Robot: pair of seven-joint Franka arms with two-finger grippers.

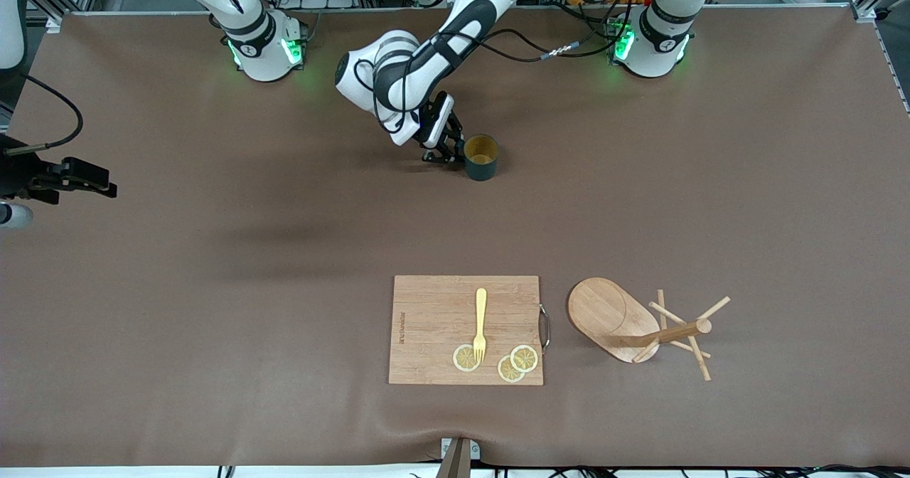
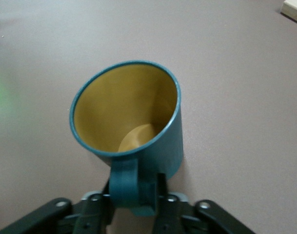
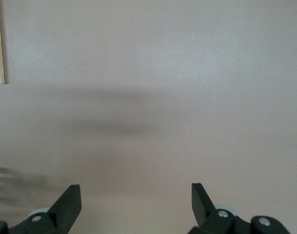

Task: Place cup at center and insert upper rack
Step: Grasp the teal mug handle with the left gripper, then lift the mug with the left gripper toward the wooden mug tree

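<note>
Teal cup sits upright on the brown desk, up toward the robots' bases and well apart from the other things. Left hand is at desk level beside it, fingers clamped on the cup's handle. Best to lift straight, keep the cup level since a handle grip lets it swing, carry it to mid-desk and set it down flat before letting go. Upper rack stands upright on its base, nearer the front camera, beside the cutting board with fork and lemon slices. Right hand waits spread wide over bare desk at the right arm's end.
</note>
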